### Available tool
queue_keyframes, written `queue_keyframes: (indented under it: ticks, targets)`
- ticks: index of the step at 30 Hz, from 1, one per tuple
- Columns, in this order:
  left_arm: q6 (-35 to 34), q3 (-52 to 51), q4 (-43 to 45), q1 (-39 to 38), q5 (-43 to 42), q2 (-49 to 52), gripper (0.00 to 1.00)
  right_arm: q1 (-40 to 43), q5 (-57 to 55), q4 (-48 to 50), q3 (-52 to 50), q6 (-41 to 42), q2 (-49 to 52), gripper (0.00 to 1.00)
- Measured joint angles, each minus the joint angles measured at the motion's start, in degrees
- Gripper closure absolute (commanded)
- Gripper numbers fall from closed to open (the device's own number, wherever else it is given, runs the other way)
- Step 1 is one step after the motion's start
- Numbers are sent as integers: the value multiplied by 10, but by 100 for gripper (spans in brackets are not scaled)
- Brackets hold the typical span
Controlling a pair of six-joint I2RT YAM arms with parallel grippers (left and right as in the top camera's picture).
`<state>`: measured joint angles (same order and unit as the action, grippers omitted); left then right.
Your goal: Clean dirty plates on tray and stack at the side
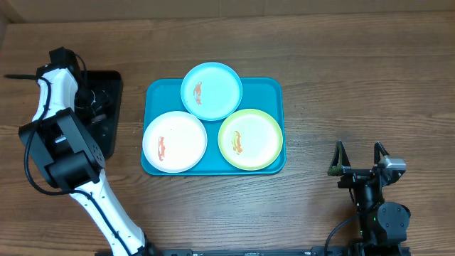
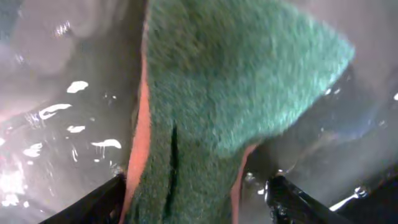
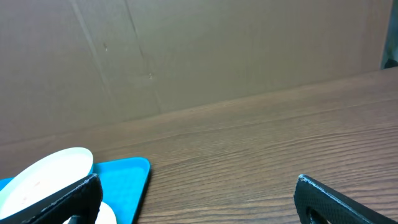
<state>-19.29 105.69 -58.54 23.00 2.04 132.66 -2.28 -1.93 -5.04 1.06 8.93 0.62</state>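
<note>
The teal tray [image 1: 270,89] holds three plates: a light blue one [image 1: 211,89] at the back, a white one [image 1: 175,141] front left and a yellow-green rimmed one [image 1: 250,139] front right. Each has an orange-red smear. My left gripper [image 1: 91,99] reaches down into the black tray [image 1: 110,121]. In the left wrist view its fingers [image 2: 196,199] are spread around a green and orange sponge [image 2: 236,81], with a gap at the right finger. My right gripper [image 1: 361,160] is open and empty over bare table, right of the teal tray.
The black tray's floor looks wet and shiny [image 2: 56,112]. The right wrist view shows the teal tray's corner [image 3: 127,180], a pale plate edge [image 3: 50,171], wood table and a cardboard wall [image 3: 217,50] behind.
</note>
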Motion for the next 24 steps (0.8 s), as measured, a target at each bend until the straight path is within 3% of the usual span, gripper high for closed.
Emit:
queue_keyframes:
  ticks: [1,3,7,20,24]
  targets:
    - [2,0,-5,0,-3,0,55,0,0,0,0,0,0,0]
    - [6,0,-15,0,-6,0,51,0,0,0,0,0,0,0]
    - [16,0,-30,0,-10,0,0,0,0,0,0,0,0,0]
    - [15,0,33,3,23,0,2,0,0,0,0,0,0,0]
    - [17,0,53,3,23,0,22,0,0,0,0,0,0,0]
